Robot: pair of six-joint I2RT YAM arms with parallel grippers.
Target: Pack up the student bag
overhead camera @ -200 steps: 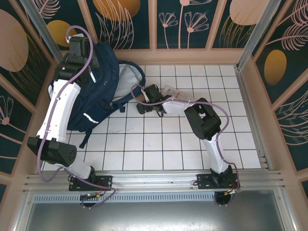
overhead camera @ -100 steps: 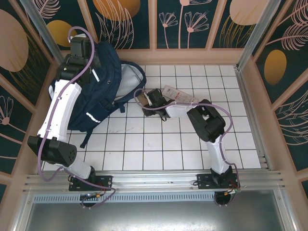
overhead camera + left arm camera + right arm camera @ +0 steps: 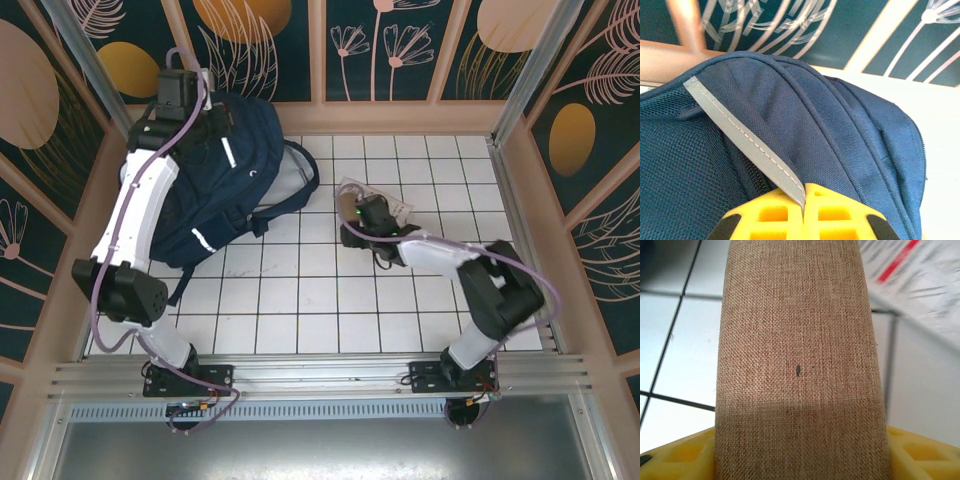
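The student bag [image 3: 225, 175] is big and dark blue. It sits at the far left of the tabletop [image 3: 300, 300], close to the back wall. White shiny stripes run across it. A dark strap [image 3: 292, 190] loops out from its right side onto the tiles.

The left claw [image 3: 804, 200] is at the top of the bag. Its two yellow fingers [image 3: 770, 215] are pressed together, and they pinch the bag where a grey stripe [image 3: 740, 145] ends. Next to the stripe there is blue netting [image 3: 680, 175].

The right claw [image 3: 800, 447] is near the middle of the tabletop, a little way to the right of the bag. It pinches a flat brown thing [image 3: 797, 355] covered in rough cloth, with a yellow finger on each side of it. Just beside it lies a white packet [image 3: 910, 275] with a red stripe. The packet is blurry, so I cannot read it.

The tabletop is made of white square tiles with thin dark lines between them. There are a few small marks on the tiles.

Walls [image 3: 400, 50] stand around three sides. They are dark blue-green with pale flowers, feathery leaves and big orange circles. Pink-tan frames [image 3: 318, 50] split them into panels. At the near edge a silver metal rail [image 3: 320, 372] holds the bottoms of both arms.
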